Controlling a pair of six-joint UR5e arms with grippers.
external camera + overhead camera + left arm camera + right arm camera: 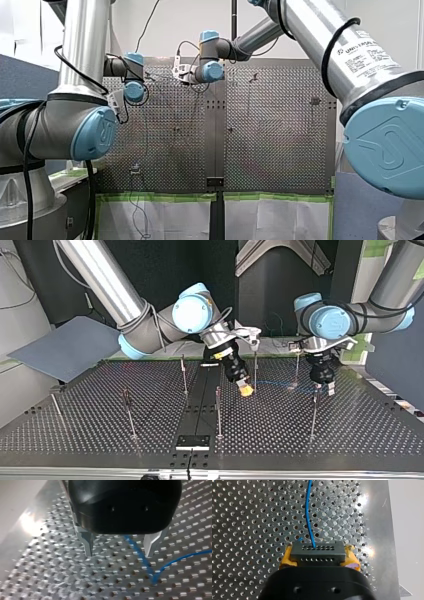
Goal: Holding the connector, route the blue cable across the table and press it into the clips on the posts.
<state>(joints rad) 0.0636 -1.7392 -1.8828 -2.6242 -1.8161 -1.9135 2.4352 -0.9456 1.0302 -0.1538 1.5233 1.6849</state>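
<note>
Arms first, front view: my left arm and my right arm both reach to the far part of the silver perforated metal table. Their claws are too small there to read. Thin metal posts stand well apart, so the lanes between them look wide. Top view: my right gripper, black with yellow pads, tilts down almost to the plate, just beside one post. The thin blue cable lies low on the plate and runs from it toward my left gripper, which hangs over the cable's other stretch. The dark clips seem to sit at the post tops, so the cable likely needs lifting. Left wrist view: the metal fingers are spread and hold nothing. The cable passes on the plate beneath them, nearer one finger, with a sharp bend just ahead. They are probably placed to guide or catch it. Right wrist view: the yellow pads pinch the dark grey rectangular connector by its short ends. That leaves the holed face free, and the cable exits there and runs straight ahead. The plate's edge is near on one side of the gripper, with open plate on the other.
</note>
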